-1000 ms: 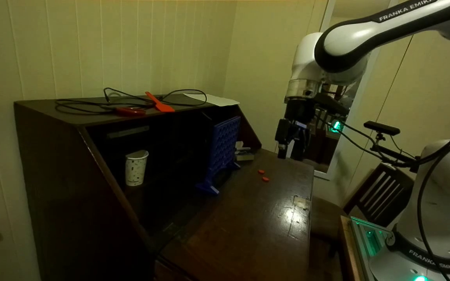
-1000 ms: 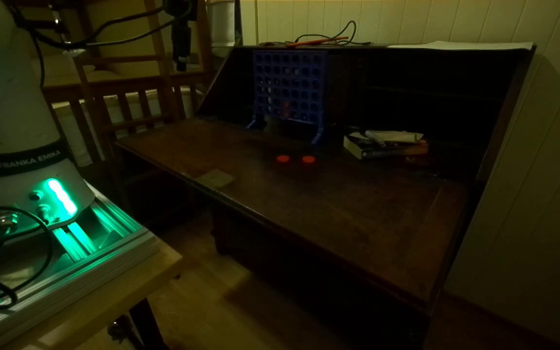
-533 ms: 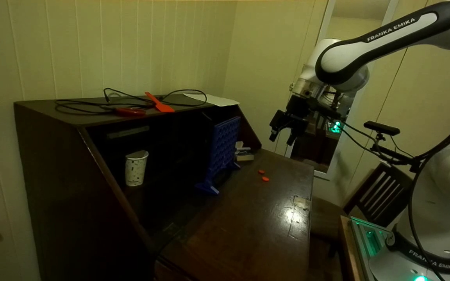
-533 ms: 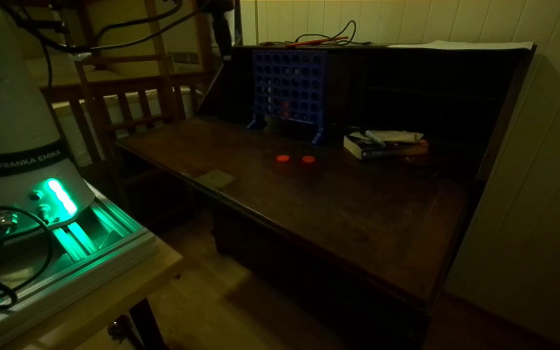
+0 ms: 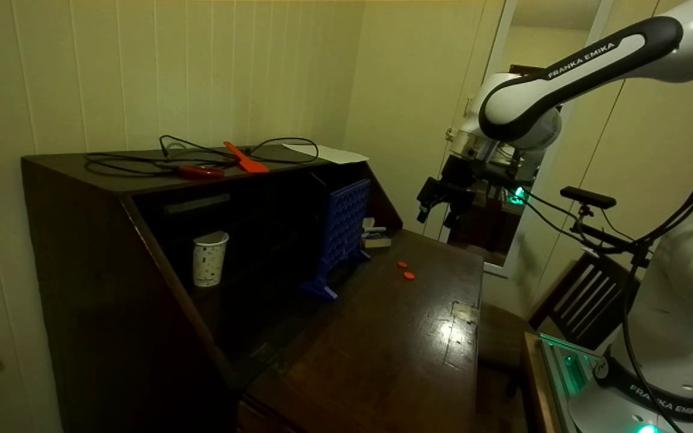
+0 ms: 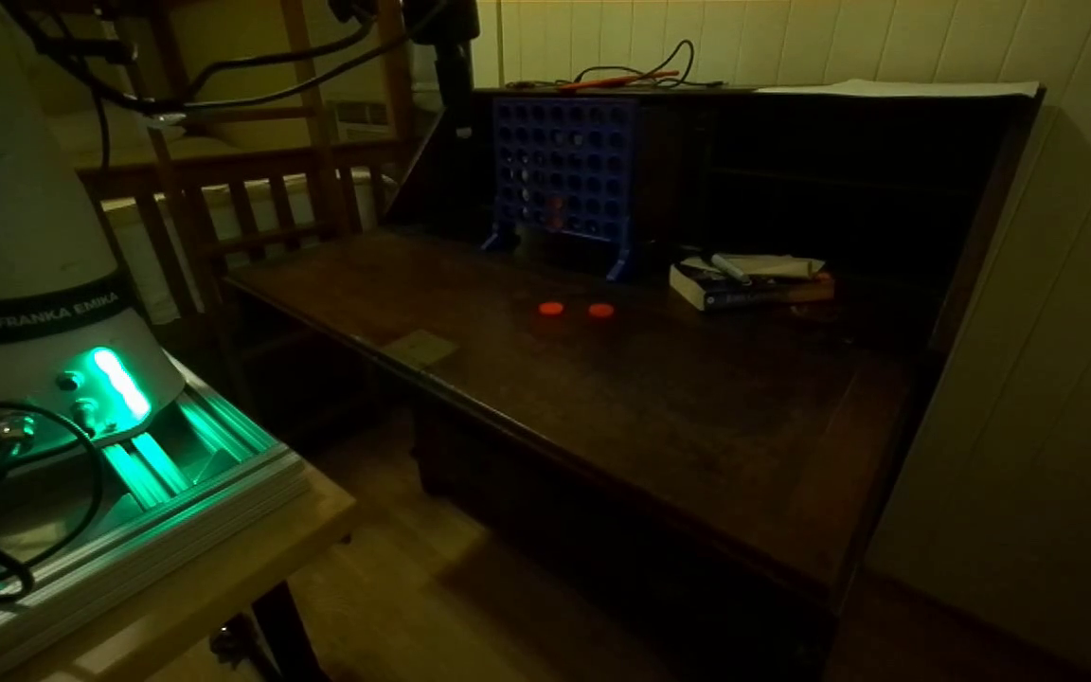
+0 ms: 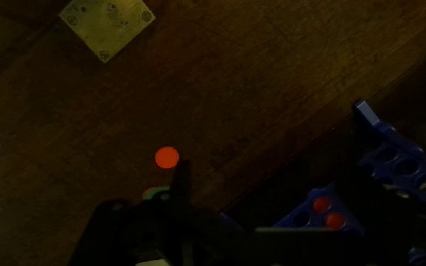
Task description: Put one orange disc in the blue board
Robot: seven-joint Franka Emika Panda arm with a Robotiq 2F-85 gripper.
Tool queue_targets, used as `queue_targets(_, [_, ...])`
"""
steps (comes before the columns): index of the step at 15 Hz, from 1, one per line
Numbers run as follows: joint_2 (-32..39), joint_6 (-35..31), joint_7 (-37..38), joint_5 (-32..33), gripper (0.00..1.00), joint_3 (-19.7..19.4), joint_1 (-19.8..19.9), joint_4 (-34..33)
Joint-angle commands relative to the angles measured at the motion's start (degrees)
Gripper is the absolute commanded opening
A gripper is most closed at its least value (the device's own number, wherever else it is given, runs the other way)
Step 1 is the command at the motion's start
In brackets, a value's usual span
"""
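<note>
Pincer: mine, jaws apart, raised above the counter.
Orange discs: two, lying flat on the counter near each other, in front of the blue board.
Blue board: upright; I see two red discs in its holes.

In an exterior view, the camera looks down along the length of the bench from beyond one short edge. In an exterior view, it faces the front edge obliquely from nearer the opposite corner — back enough to show floor. The wrist view, close above, points steeply down; all three share the blue board.
</note>
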State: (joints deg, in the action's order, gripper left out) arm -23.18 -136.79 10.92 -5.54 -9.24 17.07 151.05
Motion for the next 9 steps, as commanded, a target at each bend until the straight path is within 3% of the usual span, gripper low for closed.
queue_targets(1, [-0.7,-0.93,1.82,1.65,1.0,0.57,0.11,0.74])
queue_targets(3, [1.06,-1.76,1.23,1.47,1.0,0.2,-0.03,0.16])
queue_targets(9, [7.29,-6.98,-13.68,1.07,1.0,-4.44,-2.14,-1.98])
